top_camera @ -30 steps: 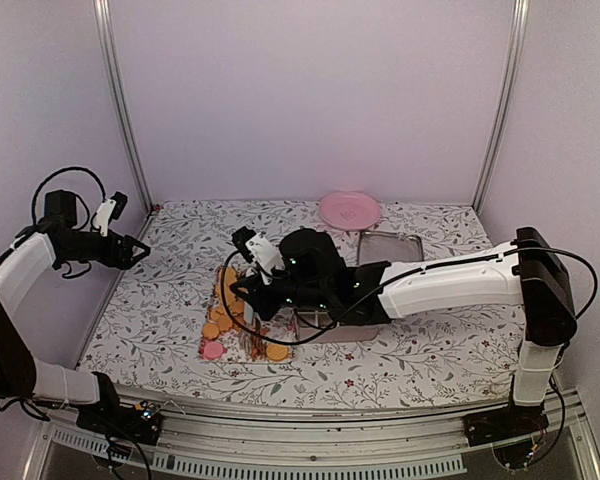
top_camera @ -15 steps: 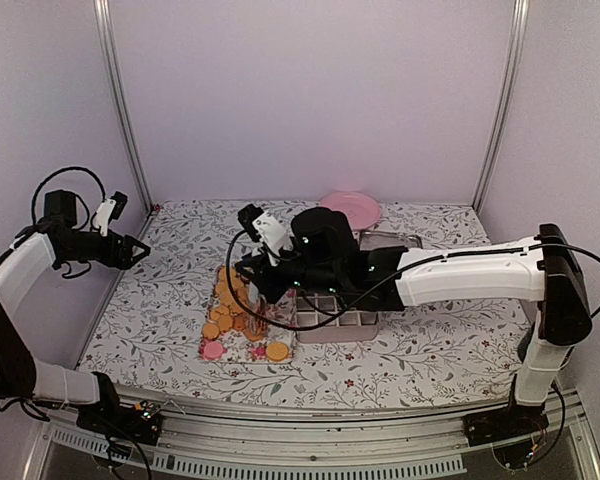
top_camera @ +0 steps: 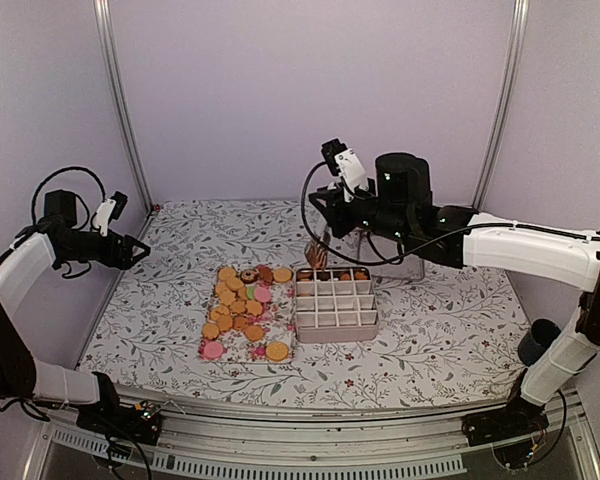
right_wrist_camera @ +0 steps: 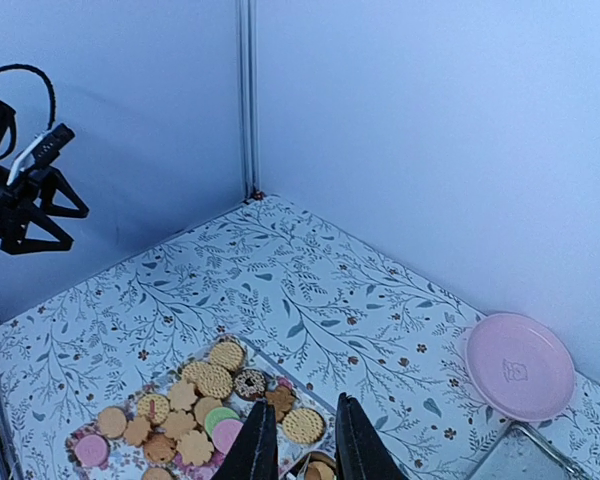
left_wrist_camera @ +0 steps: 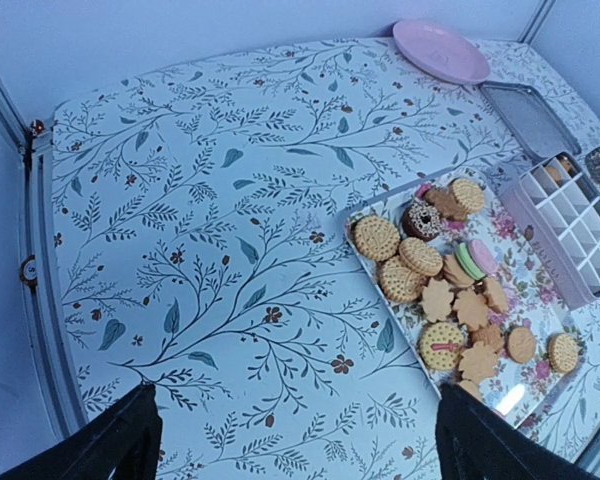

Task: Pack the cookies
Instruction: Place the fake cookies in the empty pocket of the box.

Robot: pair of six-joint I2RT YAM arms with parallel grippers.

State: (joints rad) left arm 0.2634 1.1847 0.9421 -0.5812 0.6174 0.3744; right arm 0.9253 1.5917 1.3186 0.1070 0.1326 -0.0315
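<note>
While tight on a ridged brown cookie [top_camera: 317, 257] over the gridded box [top_camera: 338, 333], right tool [right_wrist_camera: 305, 420]; left tool [top_camera: 138, 250] with fingers apart.

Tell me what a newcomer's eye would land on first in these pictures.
First the heap of cookies, mostly golden-orange, on a floral tray mid-table, with a compartmented box right beside it. Next the right gripper, high over the box's far-left corner, pinching a brown cookie. The left gripper hangs open by the left wall.
</note>
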